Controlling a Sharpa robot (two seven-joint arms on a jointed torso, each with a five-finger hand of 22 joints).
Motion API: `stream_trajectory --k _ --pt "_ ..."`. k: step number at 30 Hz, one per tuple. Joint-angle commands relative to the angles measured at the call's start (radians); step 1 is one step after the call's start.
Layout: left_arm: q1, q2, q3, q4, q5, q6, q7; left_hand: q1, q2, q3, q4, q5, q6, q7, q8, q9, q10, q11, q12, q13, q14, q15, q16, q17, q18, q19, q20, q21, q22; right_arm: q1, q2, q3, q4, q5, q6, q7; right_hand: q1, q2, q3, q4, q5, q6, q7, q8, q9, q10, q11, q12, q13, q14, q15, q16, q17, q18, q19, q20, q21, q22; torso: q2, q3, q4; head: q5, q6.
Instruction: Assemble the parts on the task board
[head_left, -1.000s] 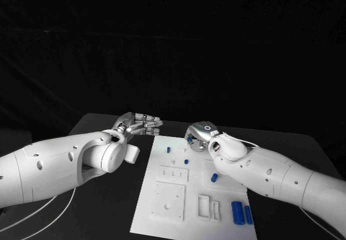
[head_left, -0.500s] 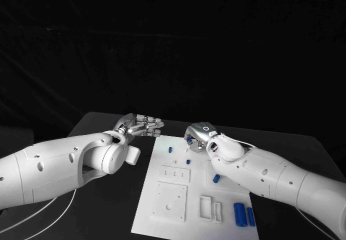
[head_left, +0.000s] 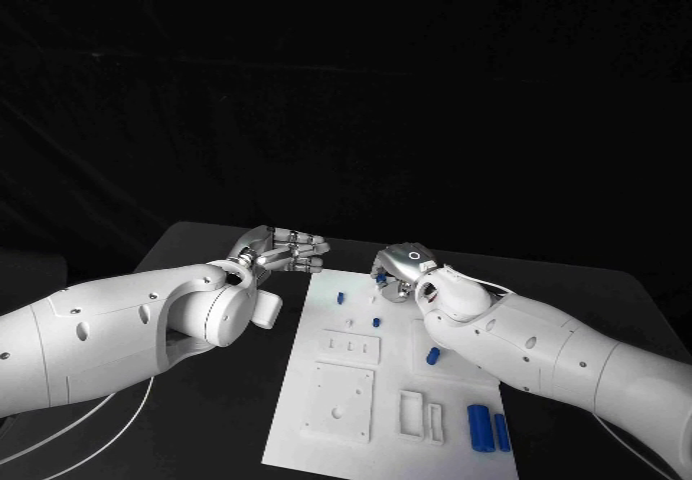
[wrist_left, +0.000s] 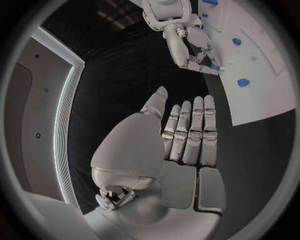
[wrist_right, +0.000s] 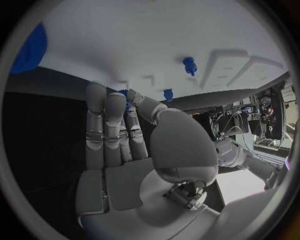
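The right robot hand (head_left: 400, 270) sits over the far end of the task board (head_left: 335, 400) with a small blue part (wrist_left: 214, 67) pinched at its fingertips, so it is the nearer one. The left robot hand (head_left: 283, 248) hovers just off the board's far left corner over the desk (head_left: 202, 250), fingers straight and together, holding nothing. More blue parts (head_left: 485, 427) lie along the board's right side.

The task board (head_left: 346, 400) lies in the middle of the table (head_left: 188, 250), its long side running away from the robot. The left hand (head_left: 281, 248) is over the table just beside the board's far left corner. The right hand (head_left: 401, 268) is over the board's far right end. Two long parts (head_left: 486, 427) lie side by side near the front right corner.
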Motion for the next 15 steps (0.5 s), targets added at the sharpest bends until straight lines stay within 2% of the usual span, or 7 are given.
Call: stream_trajectory --k 1,6,15 --pt "0.003 0.002 0.001 0.003 -0.007 0.014 0.003 -0.010 -0.003 -0.003 0.000 0.000 0.000 0.002 -0.001 0.001 -0.008 0.001 0.003 0.002 -0.006 0.001 -0.003 0.001 -0.011 -0.006 -0.001 0.006 -0.001 -0.002 0.003 -0.001 -0.006 -0.015 0.036 -0.003 -0.001 -0.002 0.004 0.000 0.006 0.005 0.004 0.004 0.001 0.030 -0.024 0.004 0.003 0.002 -0.006 -0.007 0.000 0.012 0.006 -0.002 -0.007 0.005 0.002 -0.0024 0.0026 -0.001 0.001" --pt "0.004 0.002 0.001 0.003 -0.009 0.014 0.002 -0.009 -0.004 -0.004 -0.001 -0.001 0.000 0.002 -0.001 0.001 -0.010 0.001 0.002 0.002 -0.007 0.001 -0.004 0.001 -0.011 -0.007 -0.001 0.006 -0.002 -0.003 0.007 -0.002 -0.012 -0.010 0.031 0.003 -0.002 -0.002 0.005 0.000 0.006 0.005 0.004 0.004 0.001 0.030 -0.024 0.004 0.003 0.002 -0.006 -0.008 0.000 0.013 0.008 -0.001 -0.012 0.010 0.004 -0.0029 0.0025 0.004 -0.003" --pt "0.005 0.004 0.001 0.001 -0.009 0.014 0.002 -0.009 -0.004 -0.004 -0.001 -0.001 0.000 0.002 -0.001 0.001 -0.010 0.001 0.002 0.002 -0.007 0.001 -0.004 0.001 -0.011 -0.007 -0.001 0.006 -0.002 -0.003 0.009 -0.002 -0.007 -0.007 0.022 0.010 -0.003 -0.002 0.006 0.001 0.006 0.007 0.004 0.004 0.001 0.031 -0.024 0.004 0.003 0.002 -0.006 -0.007 -0.002 0.014 0.014 -0.001 -0.026 0.024 0.004 -0.0056 0.0013 0.002 -0.008"
